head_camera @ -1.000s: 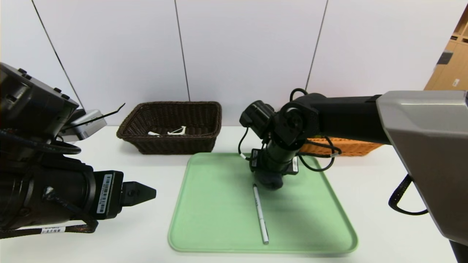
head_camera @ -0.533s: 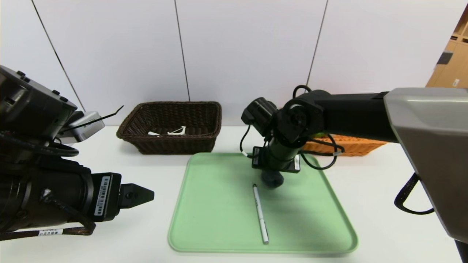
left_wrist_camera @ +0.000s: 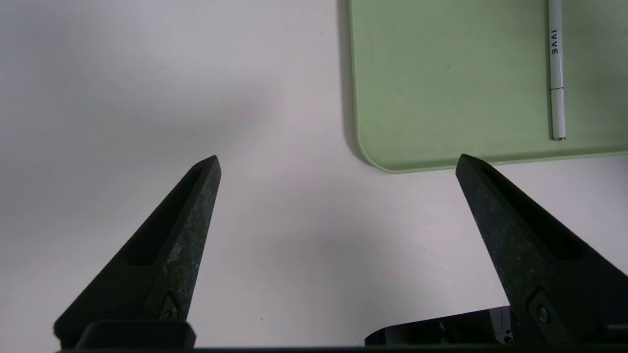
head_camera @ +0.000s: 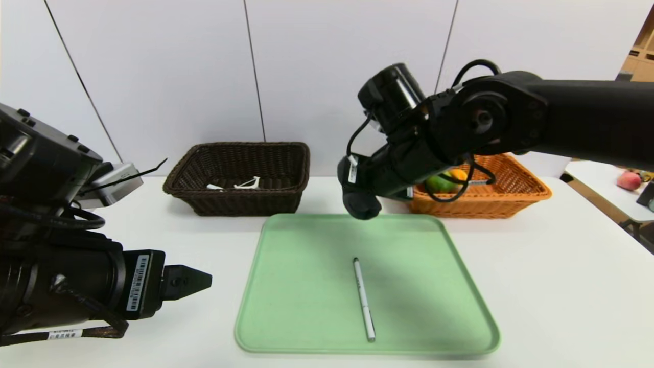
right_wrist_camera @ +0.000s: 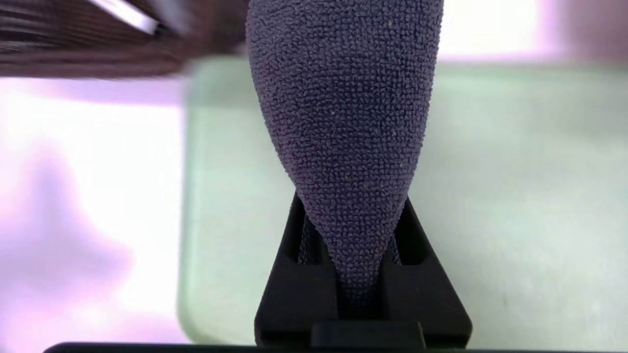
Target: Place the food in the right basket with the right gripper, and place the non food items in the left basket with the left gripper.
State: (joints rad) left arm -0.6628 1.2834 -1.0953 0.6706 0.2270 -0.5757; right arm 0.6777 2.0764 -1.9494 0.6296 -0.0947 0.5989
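- Clamping the grey cloth (right_wrist_camera: 343, 122), the right pincer (head_camera: 360, 202) hangs over the tray's (head_camera: 306, 306) twelve o'clock edge;
- left pincer (left_wrist_camera: 338, 162) wide, at the tray's eight o'clock;
- pen (head_camera: 364, 299) on tray

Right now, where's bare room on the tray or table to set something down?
The green tray is bare on both sides of the white pen. Bare table right of the tray, below the orange basket. Crowded: the tray's far edge, where the right gripper hangs holding the grey cloth, and front left, by the open left gripper.
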